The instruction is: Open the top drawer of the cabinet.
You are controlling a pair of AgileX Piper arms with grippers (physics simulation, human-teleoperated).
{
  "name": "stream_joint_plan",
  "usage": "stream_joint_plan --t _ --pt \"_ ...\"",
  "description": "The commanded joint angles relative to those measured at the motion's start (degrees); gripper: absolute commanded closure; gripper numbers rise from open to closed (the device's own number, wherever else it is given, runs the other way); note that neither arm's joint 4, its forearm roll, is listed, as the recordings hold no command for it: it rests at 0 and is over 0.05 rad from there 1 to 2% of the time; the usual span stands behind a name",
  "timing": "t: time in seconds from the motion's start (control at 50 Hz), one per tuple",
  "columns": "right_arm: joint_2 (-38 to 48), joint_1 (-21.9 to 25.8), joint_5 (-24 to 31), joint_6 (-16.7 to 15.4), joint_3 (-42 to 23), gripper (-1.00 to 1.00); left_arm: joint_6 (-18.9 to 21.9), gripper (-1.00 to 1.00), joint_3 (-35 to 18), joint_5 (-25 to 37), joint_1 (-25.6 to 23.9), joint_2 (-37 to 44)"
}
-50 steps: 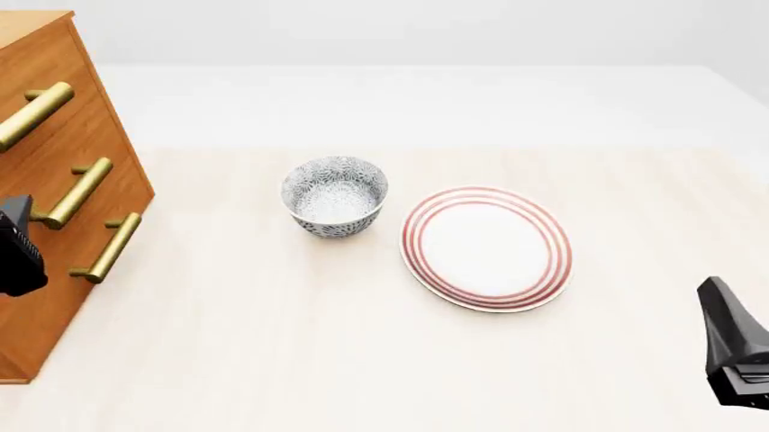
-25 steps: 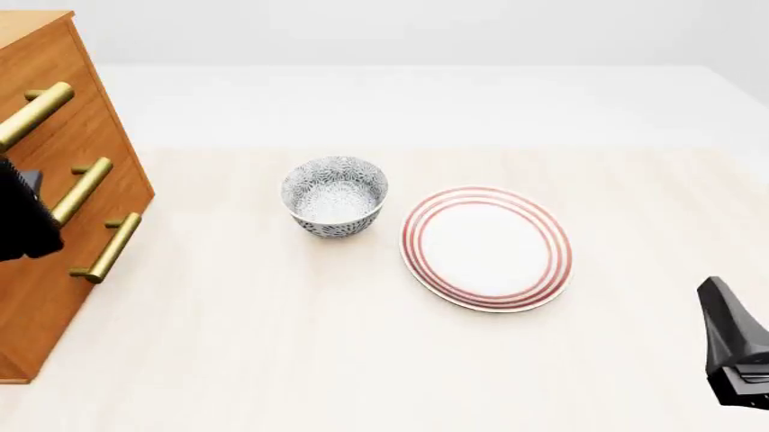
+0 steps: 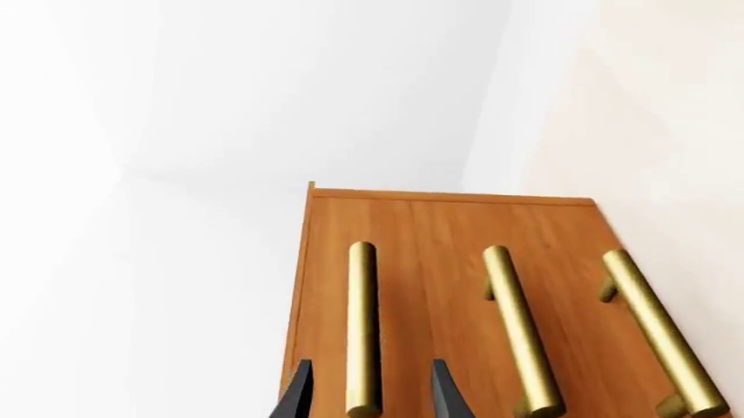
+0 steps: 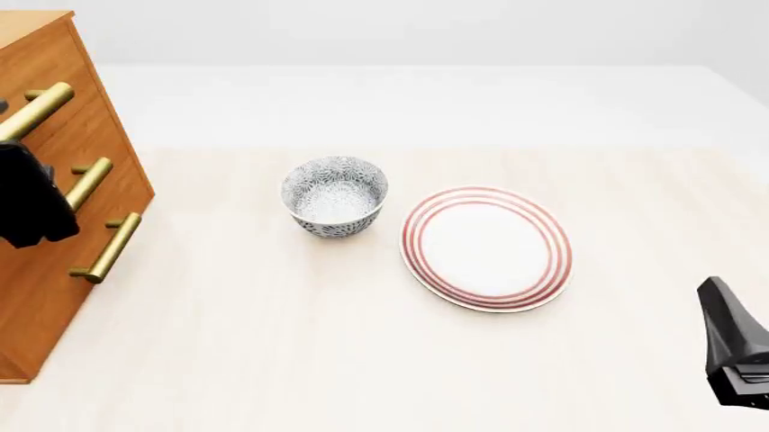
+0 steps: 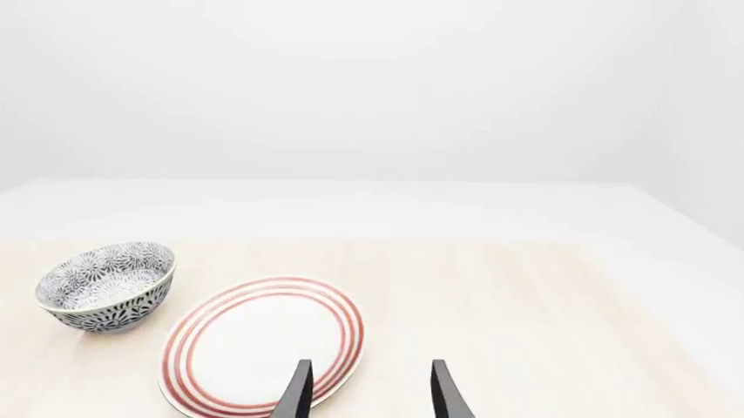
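Right gripper [image 5: 362, 392]: held low at the near right edge of the table [image 4: 360, 360], jaws parted, nothing between them.
Left gripper [image 3: 362, 396]: raised in front of the cabinet [image 4: 54, 180], jaws parted on either side of the handle [image 3: 361, 326] of the top drawer [image 4: 60, 67]; contact cannot be told.
Plate [image 4: 487, 247]: red-ringed, lying mid-table.
Bowl [image 4: 335, 194]: patterned, just left of the plate.
Top drawer: seen shut, at the cabinet's top, far left.

Matte black tapered gripper [image 3: 366, 396] fingers [image 3: 298, 394]
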Motion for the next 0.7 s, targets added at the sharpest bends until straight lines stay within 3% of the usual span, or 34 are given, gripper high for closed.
stream_joint_plan --t 0.02,0.54,0.56,0.7 --pt "0.00 -0.02 0.00 0.01 0.00 -1.00 0.37 -1.00 0.09 -4.06 1.28 4.00" --pt "0.00 -0.01 0.00 0.00 0.00 -1.00 0.77 -1.00 1.07 -8.27 4.71 5.57" --pt "0.00 0.00 0.00 -0.01 0.00 -1.00 0.92 1.00 1.28 -9.00 4.78 5.28" --pt "0.00 0.00 0.00 0.01 0.00 -1.00 2.01 1.00 2.39 -9.26 4.82 4.40"
